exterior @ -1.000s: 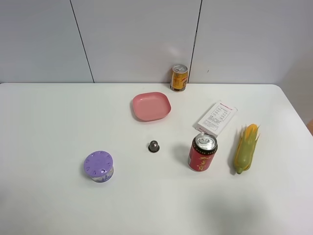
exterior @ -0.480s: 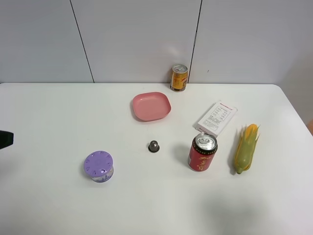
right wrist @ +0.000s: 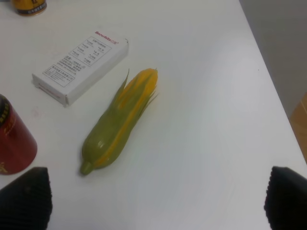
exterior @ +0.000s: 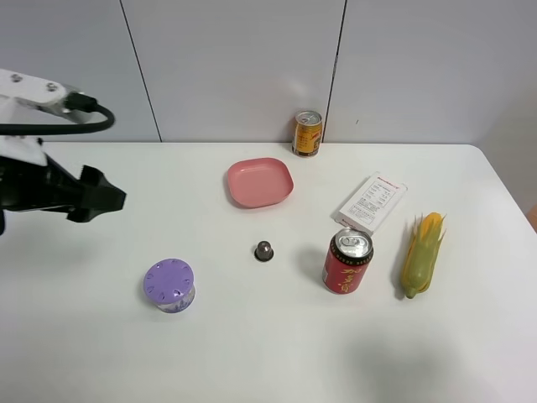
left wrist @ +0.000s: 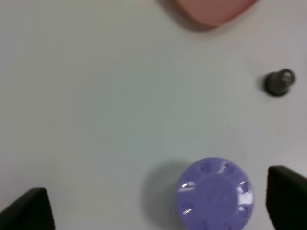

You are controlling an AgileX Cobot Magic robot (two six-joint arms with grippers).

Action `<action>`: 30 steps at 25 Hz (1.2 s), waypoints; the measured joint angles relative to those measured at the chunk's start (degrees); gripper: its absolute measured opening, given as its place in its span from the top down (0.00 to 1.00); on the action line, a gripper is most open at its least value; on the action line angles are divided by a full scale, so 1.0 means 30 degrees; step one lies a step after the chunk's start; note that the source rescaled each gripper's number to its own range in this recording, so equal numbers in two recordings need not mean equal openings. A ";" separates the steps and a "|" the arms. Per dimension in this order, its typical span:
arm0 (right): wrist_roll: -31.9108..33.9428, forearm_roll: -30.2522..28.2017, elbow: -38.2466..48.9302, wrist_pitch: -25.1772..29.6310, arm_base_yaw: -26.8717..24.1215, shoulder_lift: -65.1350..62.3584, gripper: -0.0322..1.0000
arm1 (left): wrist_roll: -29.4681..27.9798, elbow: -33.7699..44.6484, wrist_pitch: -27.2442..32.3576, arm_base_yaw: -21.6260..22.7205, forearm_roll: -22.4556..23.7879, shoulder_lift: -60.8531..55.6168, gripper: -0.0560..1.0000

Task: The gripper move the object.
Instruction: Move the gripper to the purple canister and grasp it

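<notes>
The object, a squat jar with a lavender-purple slotted lid (exterior: 169, 285), stands on the white table at the front left. The left gripper (exterior: 106, 200), a black claw on a white arm, hovers over the table to the left of and behind the jar, apart from it. In the left wrist view the jar (left wrist: 214, 194) lies between the spread fingertips (left wrist: 287, 196), nearer one side; the left gripper (left wrist: 158, 211) is open and empty. The right gripper (right wrist: 156, 203) is open and empty, and it does not show in the exterior view.
A pink plate (exterior: 260, 182) lies mid-table, with a tiny dark grey capsule (exterior: 264, 250) in front of it. A red can (exterior: 347, 261), a white box (exterior: 370, 202) and a corn cob (exterior: 421, 254) are on the right. A yellow can (exterior: 307, 133) stands by the wall.
The left arm has come in from the left edge and now reaches well over the table, further right and further back. The jar and the other things have not moved.
</notes>
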 joint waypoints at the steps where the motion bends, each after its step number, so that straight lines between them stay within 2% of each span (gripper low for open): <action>1: 0.0000 0.0000 0.0000 0.0000 0.0000 0.0000 0.00 | -0.0021 -0.0268 -0.0022 -0.0526 0.0000 0.0534 0.37; 6: 0.0000 0.0000 0.0000 0.0000 0.0000 0.0000 0.00 | -0.0114 -0.1155 -0.0064 -0.3013 0.0000 0.2281 0.37; 10: 0.0000 0.0000 0.0000 0.0000 0.0000 0.0000 0.00 | -0.0293 -0.1155 -0.0064 -0.4130 -0.0006 0.3171 0.37; 16: 0.0000 0.0000 0.0000 0.0000 0.0000 0.0000 0.00 | -0.0495 -0.1162 -0.0102 -0.4611 0.0249 0.5192 0.37; 21: 0.0000 0.0000 0.0000 0.0000 0.0000 0.0000 0.00 | -0.0533 -0.1162 -0.0099 -0.4629 0.1099 0.6636 0.37; 30: 0.0000 0.0000 0.0000 0.0000 0.0000 0.0000 0.00 | -0.0533 -0.0816 -0.0410 -0.4629 0.1751 0.8312 0.37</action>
